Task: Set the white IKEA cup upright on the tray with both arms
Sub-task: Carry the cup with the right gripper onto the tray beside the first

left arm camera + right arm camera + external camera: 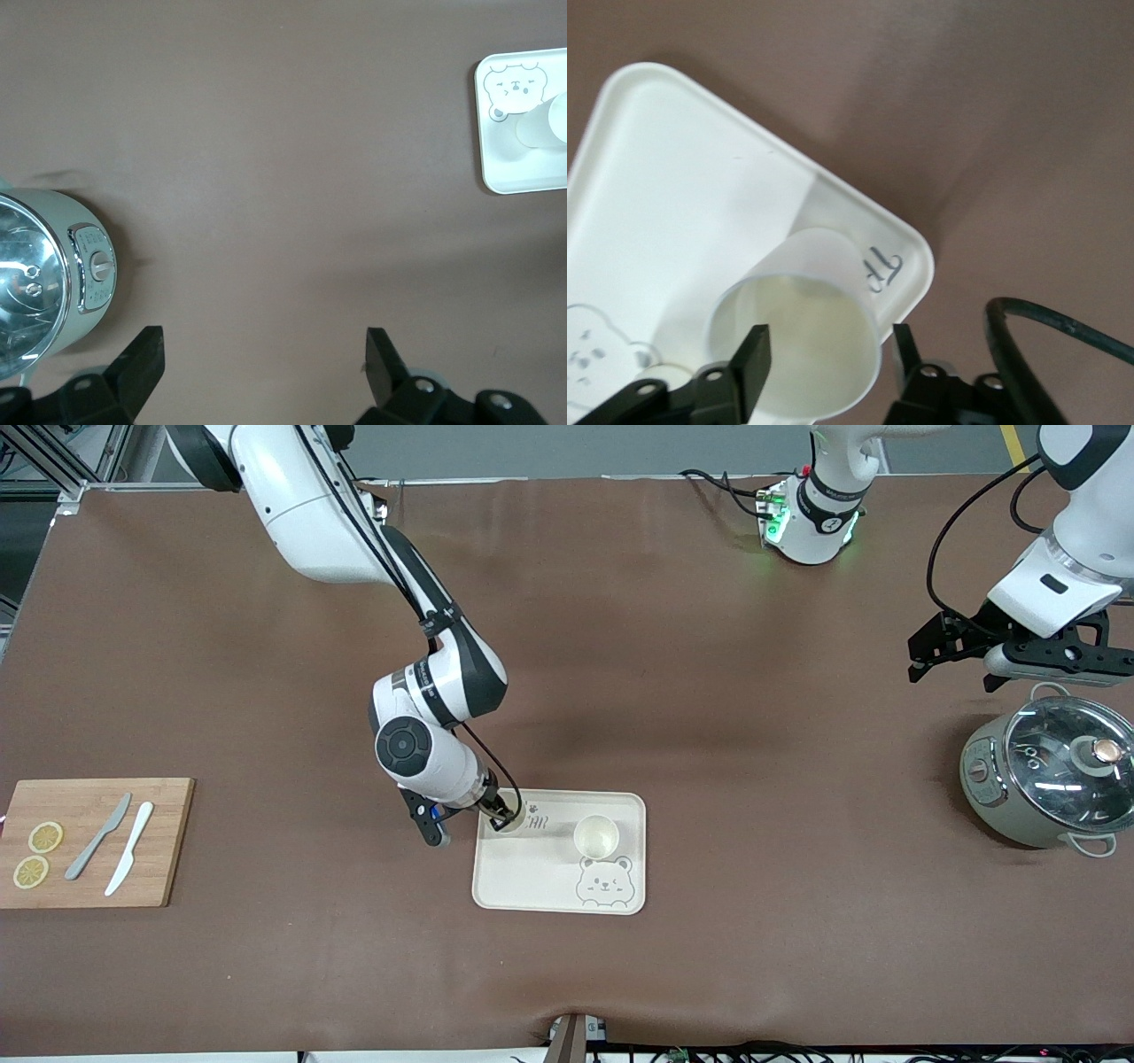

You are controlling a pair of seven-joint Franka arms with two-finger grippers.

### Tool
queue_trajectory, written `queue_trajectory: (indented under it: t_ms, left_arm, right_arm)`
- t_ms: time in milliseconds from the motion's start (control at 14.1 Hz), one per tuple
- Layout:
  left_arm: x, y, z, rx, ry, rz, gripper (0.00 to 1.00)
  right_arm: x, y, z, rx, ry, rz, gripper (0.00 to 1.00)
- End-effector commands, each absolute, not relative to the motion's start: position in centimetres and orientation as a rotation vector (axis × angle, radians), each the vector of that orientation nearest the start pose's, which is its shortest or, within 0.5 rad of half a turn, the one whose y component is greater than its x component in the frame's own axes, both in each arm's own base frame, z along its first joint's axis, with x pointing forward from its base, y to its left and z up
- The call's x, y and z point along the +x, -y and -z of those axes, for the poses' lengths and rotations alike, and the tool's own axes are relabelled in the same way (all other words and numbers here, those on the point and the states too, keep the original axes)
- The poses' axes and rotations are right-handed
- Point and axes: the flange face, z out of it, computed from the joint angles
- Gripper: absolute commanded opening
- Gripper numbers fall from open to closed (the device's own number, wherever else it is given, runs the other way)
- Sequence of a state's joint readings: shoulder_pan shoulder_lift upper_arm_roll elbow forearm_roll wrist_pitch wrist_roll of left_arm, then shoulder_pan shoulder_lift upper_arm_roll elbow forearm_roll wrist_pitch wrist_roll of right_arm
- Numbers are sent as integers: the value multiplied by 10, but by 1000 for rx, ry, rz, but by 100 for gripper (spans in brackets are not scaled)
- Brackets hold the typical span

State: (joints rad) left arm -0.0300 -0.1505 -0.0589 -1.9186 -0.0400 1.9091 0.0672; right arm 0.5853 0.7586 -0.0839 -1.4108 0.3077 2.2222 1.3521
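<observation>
The cream tray (532, 877) with a bear face lies near the table's middle. One white cup (595, 836) stands upright on it beside the bear. A second white cup (511, 821) sits mouth up at the tray's corner toward the right arm's end, by the lettering. My right gripper (487, 819) is open at that cup. In the right wrist view, one finger (753, 354) is over the mouth of the cup (824, 266) and the other is outside its wall, with the gripper (827, 341) not clamped. My left gripper (952, 677) is open and empty over bare table beside the pot, as the left wrist view (264, 354) shows.
A grey-green pot with a glass lid (1050, 779) stands at the left arm's end and shows in the left wrist view (44, 274). A wooden cutting board (168, 797) with two knives and lemon slices lies at the right arm's end. The tray (523, 177) shows in the left wrist view too.
</observation>
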Motion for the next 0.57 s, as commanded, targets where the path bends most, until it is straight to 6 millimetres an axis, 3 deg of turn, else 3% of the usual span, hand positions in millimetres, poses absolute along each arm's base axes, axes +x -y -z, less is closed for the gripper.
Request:
queue_trajectory:
  t_ms: [0,142,284,497]
  left_arm:
    - [529,53,-574,-3174,-222,229,100]
    - [529,53,-574,-3174,-222,229,100]
    - [529,53,-574,-3175,-220,229,100]
    - [530,53,-573,-3175,-222,226,100]
  right_arm:
    - [639,-372,-286,-2627,-1402,-211,100]
    - [644,-371,-308,-2651,-1398,-243,100]
    - [653,-348,-330,-2685,-1443,-285,100]
    - [659,-319,-400,-2650,-1456,-238,100]
